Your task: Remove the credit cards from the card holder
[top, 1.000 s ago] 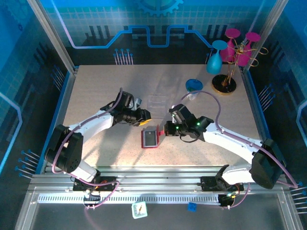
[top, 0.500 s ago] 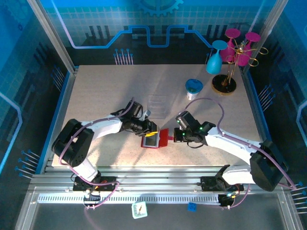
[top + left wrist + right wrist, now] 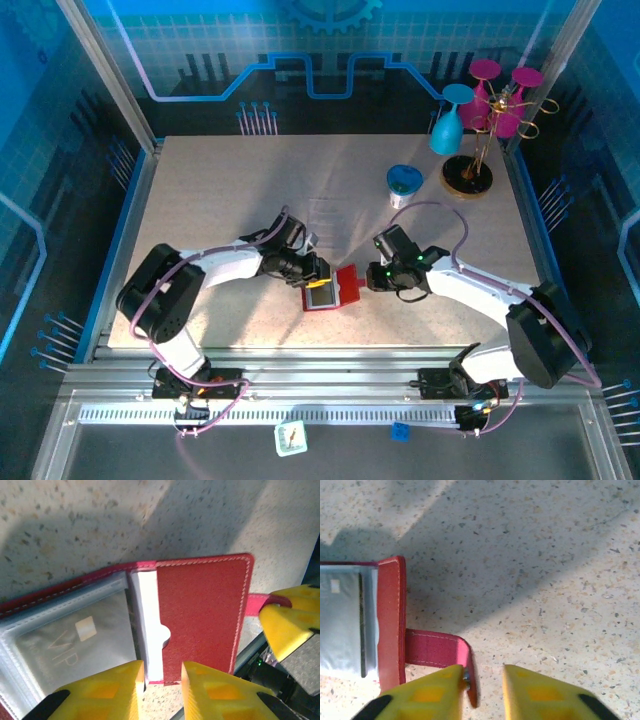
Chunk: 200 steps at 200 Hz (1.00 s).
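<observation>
The card holder (image 3: 330, 290) lies open on the table (image 3: 200, 190), near the front edge and between the two arms. Its red flap is spread to the right and its clear inner pockets to the left. In the left wrist view, one of the credit cards (image 3: 70, 640), a grey one, sits behind a clear sleeve. A white card edge (image 3: 146, 615) peeks from the red pocket at its thumb notch.

The left gripper (image 3: 162, 680) hovers at the holder's far edge, its jaws a narrow gap apart around that white edge. They do not appear to pinch anything yet. The right gripper (image 3: 484, 685) sits to the right, also narrowly parted. The end of the closing tab (image 3: 437, 650) rests against the inside of one finger, apparently unclamped.

The step in hand looks like fixing the holder so a card can be drawn. To do it well, the right gripper should close firmly on the tab or press the flap flat. The left should then bite only the exposed card edge at the notch, not the leather, and pull in line with the pocket so the holder does not drag along.
</observation>
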{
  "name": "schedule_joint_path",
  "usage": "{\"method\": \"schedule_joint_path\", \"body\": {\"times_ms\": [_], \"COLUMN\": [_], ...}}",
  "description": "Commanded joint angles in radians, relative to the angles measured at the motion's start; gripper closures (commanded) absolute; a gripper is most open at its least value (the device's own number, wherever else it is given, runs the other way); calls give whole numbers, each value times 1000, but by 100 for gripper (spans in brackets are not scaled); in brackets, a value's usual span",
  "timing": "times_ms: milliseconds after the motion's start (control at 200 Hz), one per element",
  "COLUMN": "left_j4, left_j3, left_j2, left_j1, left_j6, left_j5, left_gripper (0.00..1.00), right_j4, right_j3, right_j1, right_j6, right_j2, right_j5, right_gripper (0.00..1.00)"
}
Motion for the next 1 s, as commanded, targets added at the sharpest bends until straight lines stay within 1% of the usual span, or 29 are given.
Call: {"method": "schedule_joint_path", "body": {"times_ms": [0,95,240,300,400,470,585,650,770,835,915,995], "left_j4": [-25,-58,-53,-51,-46,-23,13,1,-78,-105,-70,-7], "left_j3": [11,19,34,56,106,127,143,153,191,206,196,167], "left_j2": [-68,-81,-70,-48,8,50,102,116,106,113,115,117], "left_j1": [-2,-2,-1,-2,-1,-1,-4,-13,-36,-53,-81,-110], "left_j6": [-5,9,8,10,-2,-44,-123,-145,-132,-125,-121,-115], "left_j5": [-71,-94,-77,-61,-16,36,105,122,120,117,96,64], "left_gripper": [73,73,73,73,73,74,76,77,77,77,77,76], "right_j4": [-33,-49,-85,-94,-81,-66,-122,-161,-168,-119,-26,52], "right_j3": [38,65,112,161,176,184,223,233,202,156,79,26], "right_j1": [-2,3,19,20,24,23,18,17,9,7,5,1], "right_j6": [11,24,31,37,72,88,88,89,79,75,63,33], "right_j2": [-50,-68,-63,-56,-44,-38,-30,-34,-82,-113,-148,-151], "right_j5": [-32,-50,-56,-63,-48,-58,-26,2,18,18,4,-25], "right_gripper": [68,66,63,62,62,62,62,63,63,62,62,62]}}
